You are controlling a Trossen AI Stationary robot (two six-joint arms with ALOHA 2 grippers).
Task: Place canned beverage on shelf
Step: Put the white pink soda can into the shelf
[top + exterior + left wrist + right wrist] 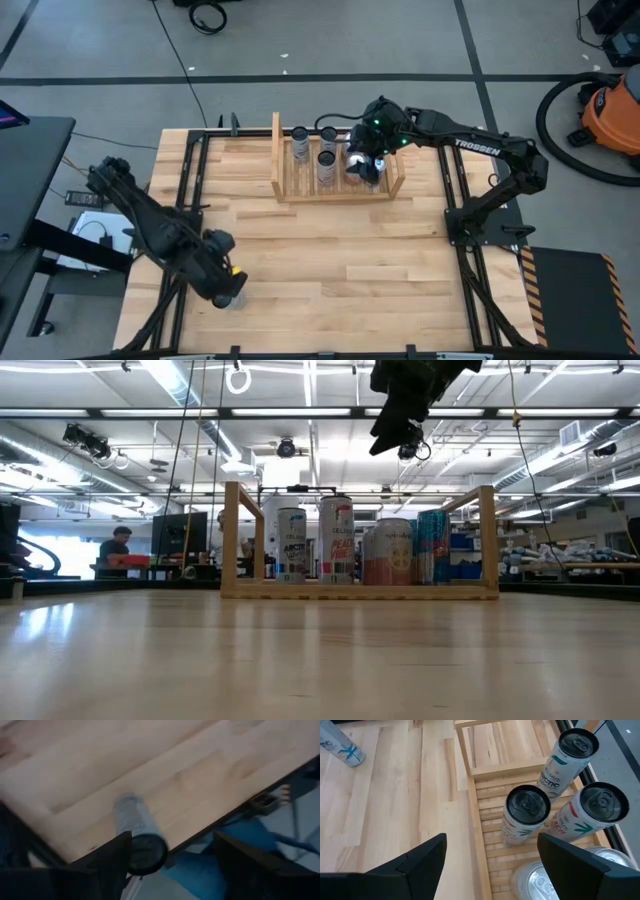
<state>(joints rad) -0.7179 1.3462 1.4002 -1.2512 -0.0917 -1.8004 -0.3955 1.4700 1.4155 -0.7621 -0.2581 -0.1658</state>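
From above, the wooden table (330, 270) sits on a grey floor. My right gripper (366, 165) hangs over the shelf (283, 188), fingers apart, holding nothing. My left gripper (226, 290) is at the table's near edge over a can (231, 299).

From low down, cans (336, 540) stand in the shelf.

My left wrist view shows that lone can (136, 834) between my fingers; I cannot tell if I grip it.

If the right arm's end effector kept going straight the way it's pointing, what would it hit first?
Probably the can right below the right end effector, standing on the shelf. Depth is hard to judge; it might meet the slats beside it.
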